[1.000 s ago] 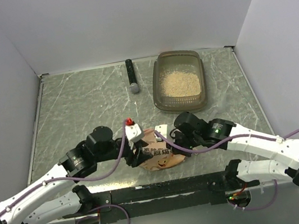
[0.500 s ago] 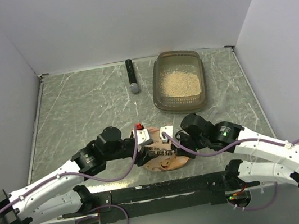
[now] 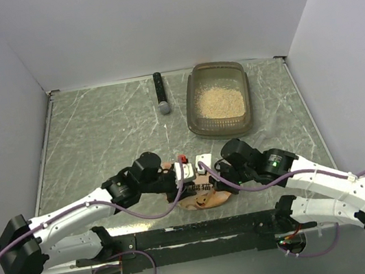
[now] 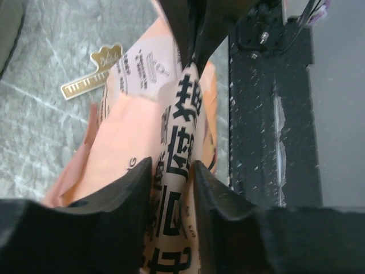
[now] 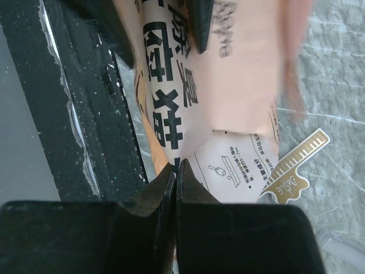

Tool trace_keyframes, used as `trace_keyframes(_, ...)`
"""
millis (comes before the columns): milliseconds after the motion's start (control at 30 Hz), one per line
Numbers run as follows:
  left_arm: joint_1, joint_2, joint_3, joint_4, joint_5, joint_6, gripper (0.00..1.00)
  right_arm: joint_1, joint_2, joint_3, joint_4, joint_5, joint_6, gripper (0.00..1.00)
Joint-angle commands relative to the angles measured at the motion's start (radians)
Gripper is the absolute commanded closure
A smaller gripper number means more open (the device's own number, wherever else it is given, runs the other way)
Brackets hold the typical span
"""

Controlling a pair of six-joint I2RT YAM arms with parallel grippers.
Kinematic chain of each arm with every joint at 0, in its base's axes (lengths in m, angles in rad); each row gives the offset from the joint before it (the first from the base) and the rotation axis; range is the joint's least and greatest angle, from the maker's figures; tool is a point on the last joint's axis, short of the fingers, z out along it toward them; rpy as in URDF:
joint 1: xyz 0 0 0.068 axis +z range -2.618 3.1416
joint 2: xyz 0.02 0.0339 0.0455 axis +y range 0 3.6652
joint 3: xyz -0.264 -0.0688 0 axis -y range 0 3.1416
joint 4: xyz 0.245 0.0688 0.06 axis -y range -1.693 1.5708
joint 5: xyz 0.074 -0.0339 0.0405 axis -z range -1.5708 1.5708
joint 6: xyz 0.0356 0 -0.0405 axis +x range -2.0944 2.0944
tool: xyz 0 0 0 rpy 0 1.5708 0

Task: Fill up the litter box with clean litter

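Observation:
The smoky grey-brown litter box stands at the back right with a heap of pale beige litter in it. The orange-pink pouch with black Chinese text lies crumpled low over the table's near middle, held between both arms. My left gripper is closing on a thick fold of the pouch; its jaws stand slightly apart with the fold filling the gap. My right gripper is shut tight on the pouch's edge. The pouch fills the middle of the right wrist view.
A black rod with a grey tip lies at the back middle, left of the litter box. A gold clip lies on the marble table beside the pouch, also in the right wrist view. A black rail runs along the near edge.
The pouch is still held in about the same place, now more crumpled. My left arm has stretched to the right and lowered; the right arm has barely moved.

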Motion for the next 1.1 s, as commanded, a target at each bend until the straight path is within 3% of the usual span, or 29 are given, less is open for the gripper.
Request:
trace_keyframes(0, -0.005, 0.019, 0.027, -0.072, -0.029, 0.062, 0.64, -0.002, -0.038, 0.014, 0.051, -0.045, 0.019, 1.00)
trace_keyframes(200, -0.005, -0.027, 0.008, -0.089, -0.134, 0.068, 0.75, -0.002, -0.029, 0.014, 0.048, -0.048, 0.018, 1.00)
trace_keyframes(367, -0.005, -0.084, -0.019, -0.115, -0.206, 0.069, 0.99, -0.002, -0.033, 0.014, 0.035, -0.031, 0.019, 1.00)
trace_keyframes(667, 0.047, -0.206, -0.007, -0.217, -0.354, 0.049, 0.99, -0.004, -0.017, 0.051, 0.028, 0.004, 0.004, 1.00)
trace_keyframes(967, 0.112, -0.151, 0.131, -0.344, -0.496, 0.079, 0.99, -0.004, 0.235, 0.261, -0.090, 0.096, -0.183, 1.00)
trace_keyframes(1067, 0.123, -0.185, 0.113, -0.330, -0.496, 0.080, 0.99, -0.007, 0.273, 0.310, -0.071, 0.024, -0.267, 1.00)
